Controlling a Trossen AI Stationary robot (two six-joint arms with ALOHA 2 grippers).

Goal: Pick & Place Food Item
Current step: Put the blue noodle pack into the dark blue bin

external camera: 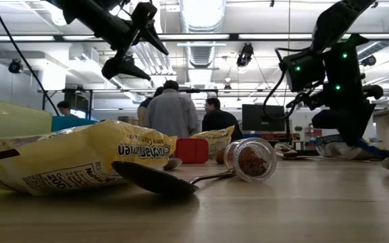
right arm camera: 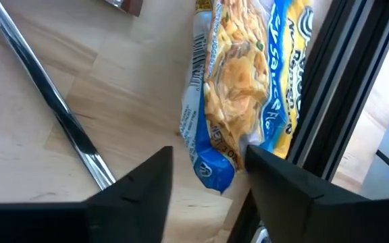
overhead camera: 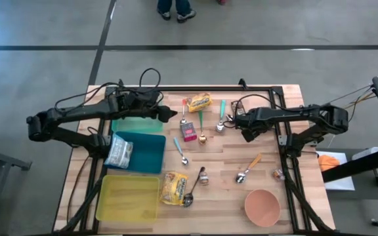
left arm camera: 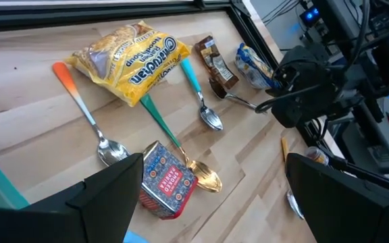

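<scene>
A blue-and-yellow food packet (right arm camera: 238, 81) lies flat on the wooden table, against a black frame rail (right arm camera: 329, 88). My right gripper (right arm camera: 209, 177) comes down over the packet's near end, one finger on each side of it and the jaws partly apart. The left wrist view shows the same packet (left arm camera: 254, 62) beside that gripper. My left gripper (overhead camera: 170, 113) hangs open above the table near a red box (left arm camera: 167, 183), holding nothing. My right gripper straddles the packet's blue end (right arm camera: 215, 165), slanting down from above. The finger (right arm camera: 269, 169) on the rail's side lies against that end's edge. Whether the other finger (right arm camera: 150, 182) touches it, I cannot tell. The packet rests flat on the table.
A yellow ramen pack (overhead camera: 199, 101), several spoons (overhead camera: 202, 126) and a brown bar (left arm camera: 216, 64) lie mid-table. Green (overhead camera: 136, 123), blue (overhead camera: 151, 154) and yellow bins (overhead camera: 128, 196) stand at the left. A second noodle pack (overhead camera: 174, 187), a small jar (external camera: 252, 160) and a pink bowl (overhead camera: 262, 206) sit near the front.
</scene>
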